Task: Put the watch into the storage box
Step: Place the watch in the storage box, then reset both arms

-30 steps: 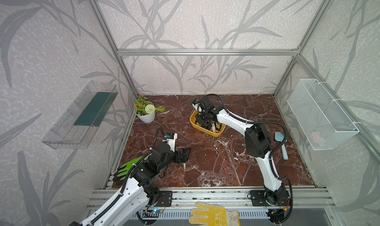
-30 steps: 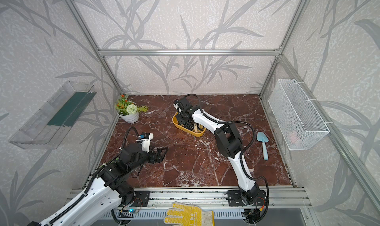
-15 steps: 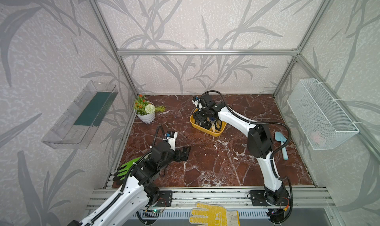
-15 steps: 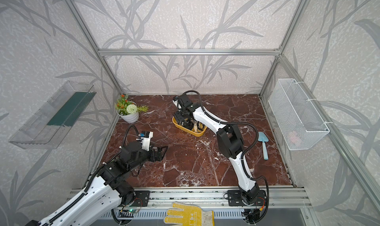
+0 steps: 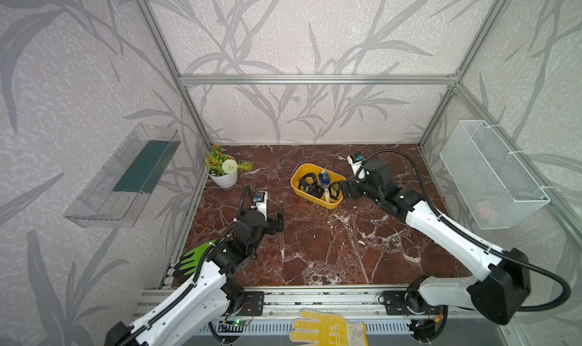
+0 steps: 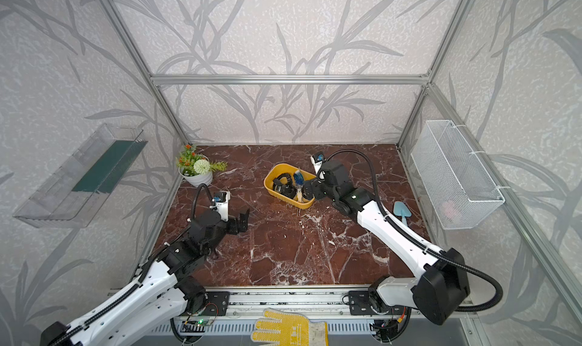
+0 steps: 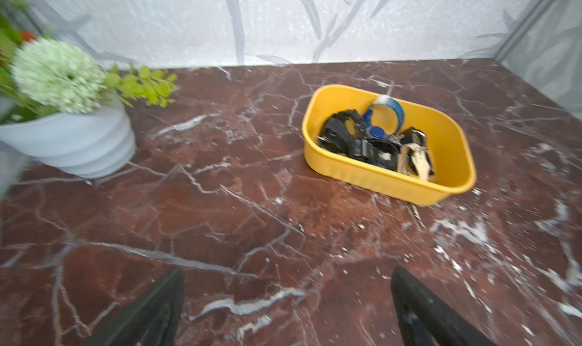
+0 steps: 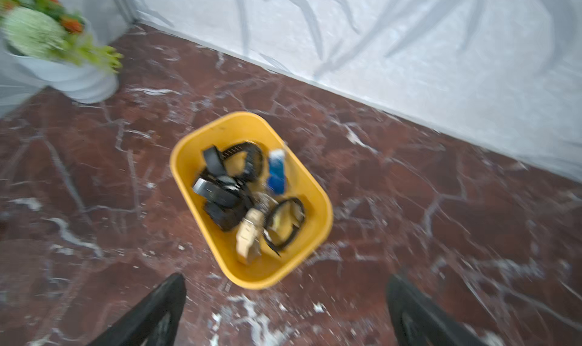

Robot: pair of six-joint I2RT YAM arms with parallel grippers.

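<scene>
Yellow round-cornered box [image 8: 217, 133] toward the back edge of the table [image 5: 315, 253] holds black, blue and beige watches [image 8: 226, 196]. Both the left pincer [image 7: 288, 270] and right pincer [image 8: 285, 278] gape, empty.

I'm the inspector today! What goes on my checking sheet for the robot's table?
Surface: dark red marble table, white veins.
Job's things: yellow storage box holds several watches.
Clutter: flower pot, blue scoop, green glove, yellow glove.
Grippers: left gripper jaws open, empty; right gripper jaws open, empty, beside the storage box.
Cables: a black hose arches over each arm.
Surroundings: clear tray and wire basket on opposite walls.
</scene>
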